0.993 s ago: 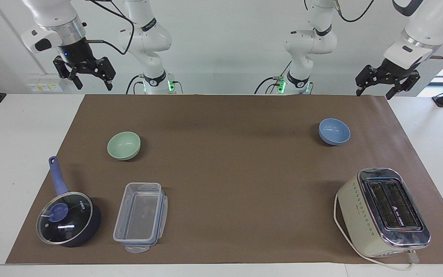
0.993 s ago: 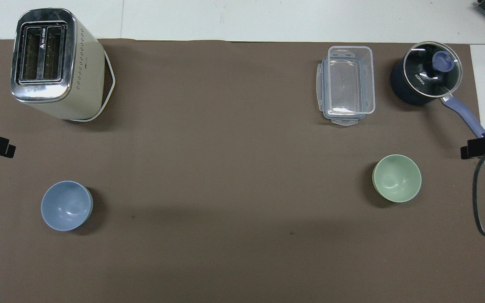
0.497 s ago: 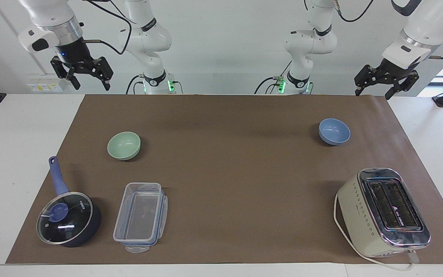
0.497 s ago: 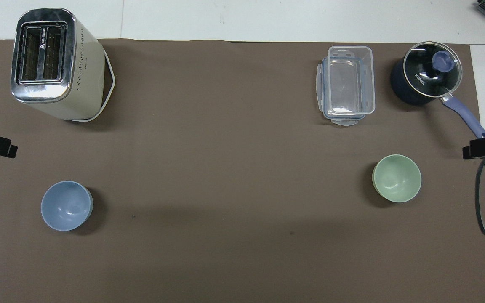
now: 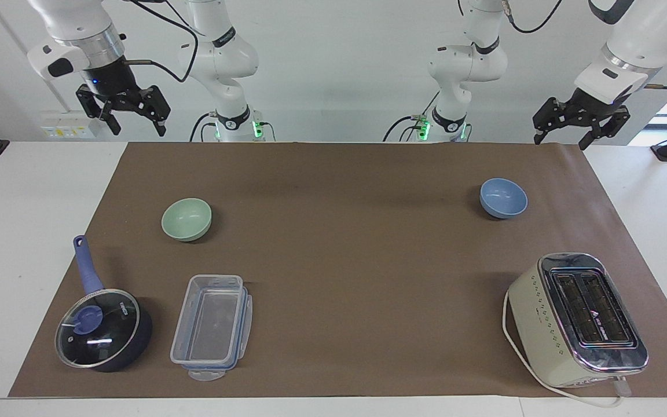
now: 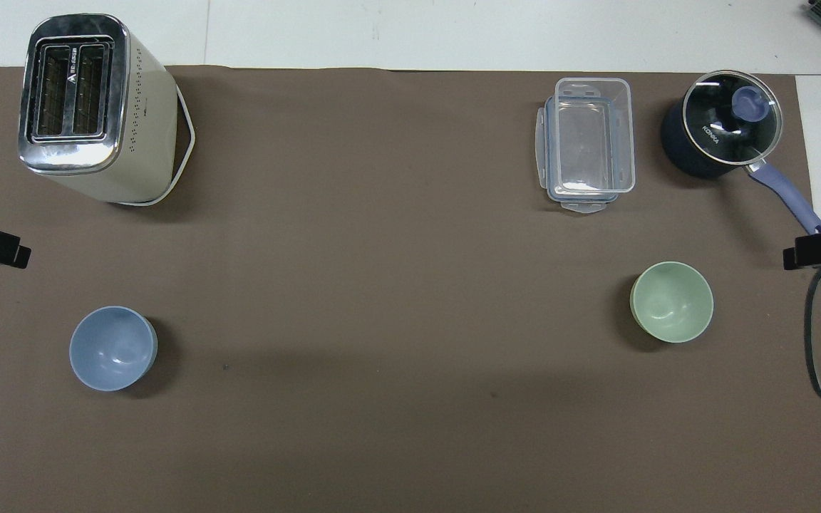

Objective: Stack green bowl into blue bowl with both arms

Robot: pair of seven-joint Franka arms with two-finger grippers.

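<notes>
You have both arms lifted well off the counter (image 5: pixel 44 191): over the last second both claws have stayed almost still, so nothing has been touched and the stacking has not begun. Both claws hang with their fingers spread apart and empty, each above its own side of the brown mat (image 5: pixel 339 260). The small round pale mint-green bowl (image 5: pixel 186 218) sits upright on the mat toward the right arm's end; its mouth faces straight up, and being round it has no long axis to line up with. The small round periwinkle-blue bowl (image 5: pixel 503 197) stands the same way, mouth up, toward the left arm's end, well apart from the green one. Neither bowl has shifted. Judging from this, your next move is to bring the right claw down onto the green bowl's rim.
</notes>
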